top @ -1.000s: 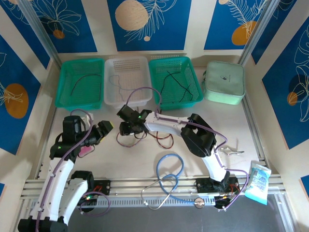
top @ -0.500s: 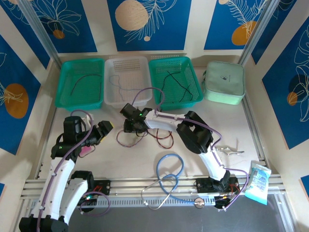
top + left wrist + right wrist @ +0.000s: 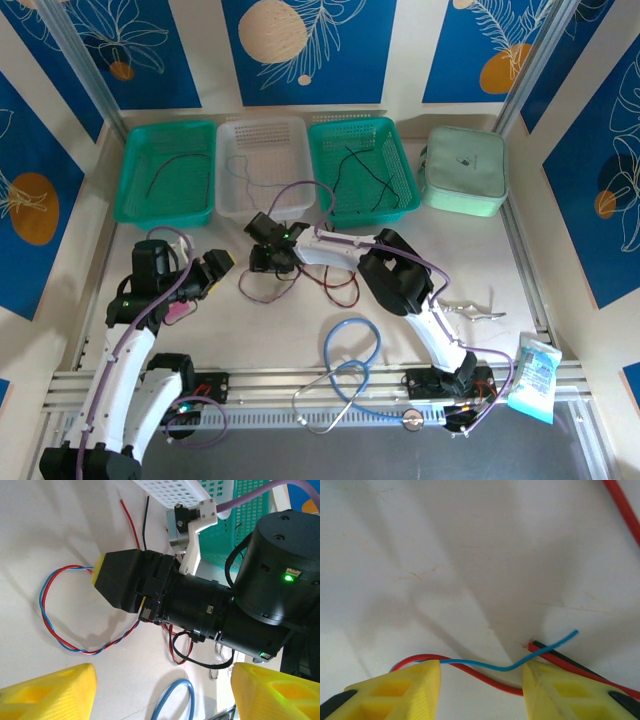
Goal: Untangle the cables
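Two cables (image 3: pixel 485 668), red and blue, lie on the desk (image 3: pixel 420 555) between the part-spread jaws of the right pincer (image 3: pixel 481 677), probably lined up for a pinch; left pincer (image 3: pixel 162 692) hangs wide, empty.

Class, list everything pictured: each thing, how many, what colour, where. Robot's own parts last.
green baskets: two, green, far side.
white basket: one, white, between them.
pouch: one, mint green, right of baskets.
cables: several; red-blue twist, red, black, loose mid-table; one more in each basket, dark or purplish.
tube loop: one, light blue, near side.
metal tool: one, silver, right side.
packet: one, blue-white, near right corner.
left claw: one, yellow tips, open, left of loose cables.
right claw: one, yellow tips, open, astride the twist's end.
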Robot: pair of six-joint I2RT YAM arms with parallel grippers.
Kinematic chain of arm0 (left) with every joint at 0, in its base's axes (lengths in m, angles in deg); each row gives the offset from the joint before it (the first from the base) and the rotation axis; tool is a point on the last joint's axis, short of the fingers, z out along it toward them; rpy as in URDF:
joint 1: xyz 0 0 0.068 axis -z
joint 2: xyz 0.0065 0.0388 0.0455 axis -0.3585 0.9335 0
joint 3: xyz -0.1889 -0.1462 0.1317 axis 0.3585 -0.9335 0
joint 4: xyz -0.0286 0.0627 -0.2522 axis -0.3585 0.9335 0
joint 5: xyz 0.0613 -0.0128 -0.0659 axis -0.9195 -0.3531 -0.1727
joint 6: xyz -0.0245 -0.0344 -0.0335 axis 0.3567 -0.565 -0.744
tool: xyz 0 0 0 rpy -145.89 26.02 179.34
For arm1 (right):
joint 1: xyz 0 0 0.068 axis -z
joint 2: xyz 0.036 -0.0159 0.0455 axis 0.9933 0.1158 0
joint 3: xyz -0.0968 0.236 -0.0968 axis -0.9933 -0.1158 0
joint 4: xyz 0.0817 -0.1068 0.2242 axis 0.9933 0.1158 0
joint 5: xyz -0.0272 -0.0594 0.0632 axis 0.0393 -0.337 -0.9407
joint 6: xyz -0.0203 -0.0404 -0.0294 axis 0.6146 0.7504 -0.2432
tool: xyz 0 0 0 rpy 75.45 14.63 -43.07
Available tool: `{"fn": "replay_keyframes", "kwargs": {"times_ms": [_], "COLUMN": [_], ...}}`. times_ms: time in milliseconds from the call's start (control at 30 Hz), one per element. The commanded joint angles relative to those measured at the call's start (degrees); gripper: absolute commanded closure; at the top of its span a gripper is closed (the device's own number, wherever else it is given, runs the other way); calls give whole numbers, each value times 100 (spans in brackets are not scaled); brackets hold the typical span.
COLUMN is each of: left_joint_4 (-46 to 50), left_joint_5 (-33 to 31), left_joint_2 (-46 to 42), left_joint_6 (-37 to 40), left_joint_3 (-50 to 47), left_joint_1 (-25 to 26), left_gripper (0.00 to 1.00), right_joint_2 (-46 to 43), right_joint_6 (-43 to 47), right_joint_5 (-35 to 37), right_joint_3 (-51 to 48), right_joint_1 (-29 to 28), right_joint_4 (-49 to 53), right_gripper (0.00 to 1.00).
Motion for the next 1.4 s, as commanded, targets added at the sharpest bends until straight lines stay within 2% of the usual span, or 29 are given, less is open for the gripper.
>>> {"fn": "replay_keyframes", "kwargs": {"times_ms": [0,167,367,600,833,1167,1367], "left_joint_4": [-112,-50,-33,-46,55,-20,-20], "left_joint_5": [162,165,152,166,141,160,178], "left_joint_2": [-20,-19,-16,6,-7,-29,-29], "left_joint_6": [72,111,132,111,194,161,150], "left_joint_3": [36,85,112,162,246,204,227], "left_joint_1": [-70,-83,-95,-96,-101,-110,-117], "left_gripper": [29,29,29,29,29,29,29], "right_joint_2": [256,169,-319,-700,-223,-146,119], "right_joint_6": [18,180,321,353,163,-709,-926], "right_joint_5": [-339,-495,-644,-377,-132,188,99], "right_joint_3": [171,51,-570,-778,-184,-179,-18], "right_joint_1": [-13,-109,-212,-292,-278,-160,-172], "right_joint_4": [48,241,295,403,676,706,730], "right_gripper": [53,53,53,53,55,56,64]}}
